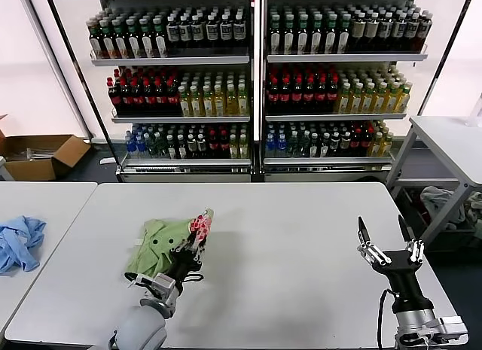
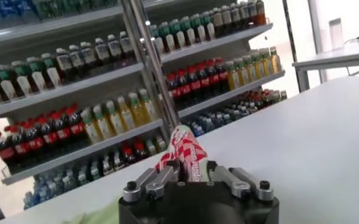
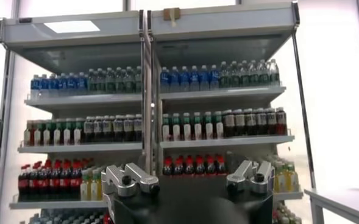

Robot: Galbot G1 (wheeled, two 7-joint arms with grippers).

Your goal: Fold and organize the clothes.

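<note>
Green shirt (image 1: 162, 241) partly folded on the white table (image 1: 301, 245), left of centre. Left gripper (image 1: 197, 237) is at its red-and-white print; fingers there, can't tell if gripping or letting go. Right gripper (image 1: 385, 233) hovers over the table's right side, fingers wide, empty.

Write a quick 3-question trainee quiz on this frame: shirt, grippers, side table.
1. True or false: the green shirt lies spread flat on the table.
2. Which gripper is at the shirt? A) left gripper B) right gripper
3. What lies on the side table to the robot's left?

Key:
1. False: it is partly folded, red-and-white print at the far end.
2. A. The right one stands open over bare table, holding nothing.
3. A crumpled light blue garment.
</note>
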